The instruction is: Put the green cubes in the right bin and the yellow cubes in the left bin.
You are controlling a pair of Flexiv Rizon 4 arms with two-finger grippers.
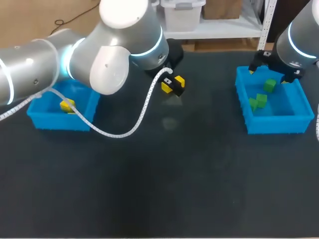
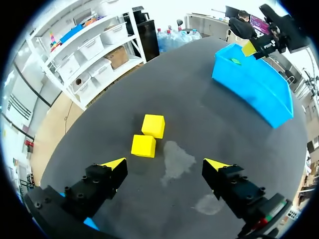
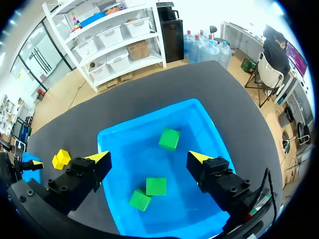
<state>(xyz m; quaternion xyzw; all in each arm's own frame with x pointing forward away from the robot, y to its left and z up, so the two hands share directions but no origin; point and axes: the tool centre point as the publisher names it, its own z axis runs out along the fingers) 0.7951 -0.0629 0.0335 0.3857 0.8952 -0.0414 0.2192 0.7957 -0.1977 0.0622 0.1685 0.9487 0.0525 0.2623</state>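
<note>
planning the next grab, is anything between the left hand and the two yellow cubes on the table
Nothing visible does. The left hand is open, and the yellow cubes lie just ahead of it on the table, with no other thing between them.

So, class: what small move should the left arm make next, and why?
Probably lower the open left gripper toward the nearer yellow cube: it and a second yellow cube lie on the table ahead of it, outside the left bin.
</note>
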